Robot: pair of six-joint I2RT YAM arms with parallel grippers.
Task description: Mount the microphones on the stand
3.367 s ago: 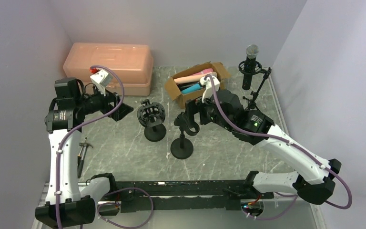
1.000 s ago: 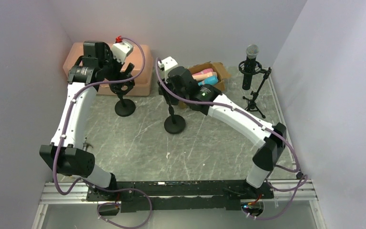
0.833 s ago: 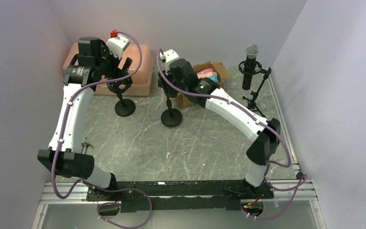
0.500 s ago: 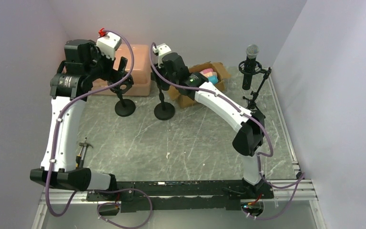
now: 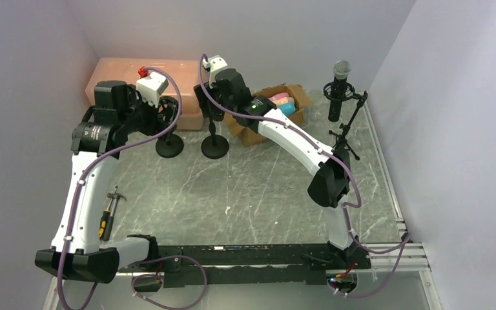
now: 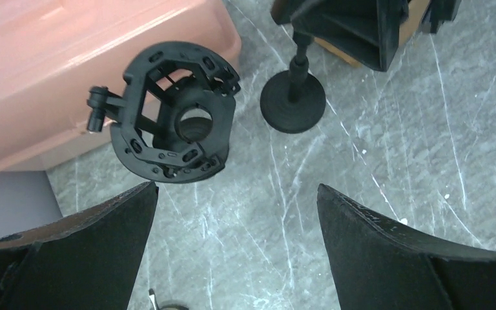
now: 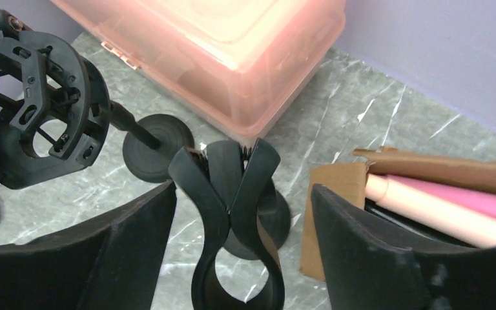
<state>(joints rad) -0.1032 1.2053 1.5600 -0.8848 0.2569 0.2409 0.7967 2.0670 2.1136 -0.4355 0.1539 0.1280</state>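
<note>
My right gripper (image 5: pixel 208 103) (image 7: pixel 243 188) is open, its fingers either side of the black clip (image 7: pixel 232 219) of a round-based stand (image 5: pixel 214 147), with gaps on both sides. My left gripper (image 5: pixel 158 111) (image 6: pixel 237 188) is open and empty, just near of the shock-mount stand (image 5: pixel 168 143), whose ring mount (image 6: pixel 174 119) shows ahead. Peach (image 7: pixel 426 210), pink (image 7: pixel 478 200) and teal (image 5: pixel 285 108) microphones lie in a cardboard box (image 5: pixel 248 132). A microphone with a silver mesh head (image 5: pixel 341 81) sits in the tripod stand (image 5: pixel 345 132) at back right.
A pink plastic container (image 5: pixel 135 74) stands at the back left, right behind both round-based stands. A hand tool (image 5: pixel 108 210) lies near the left edge. The walls close in on the left, back and right.
The right gripper and the clip stand have moved left and back, ending beside the shock-mount stand. The left gripper has dropped back from the shock mount toward the near side.
</note>
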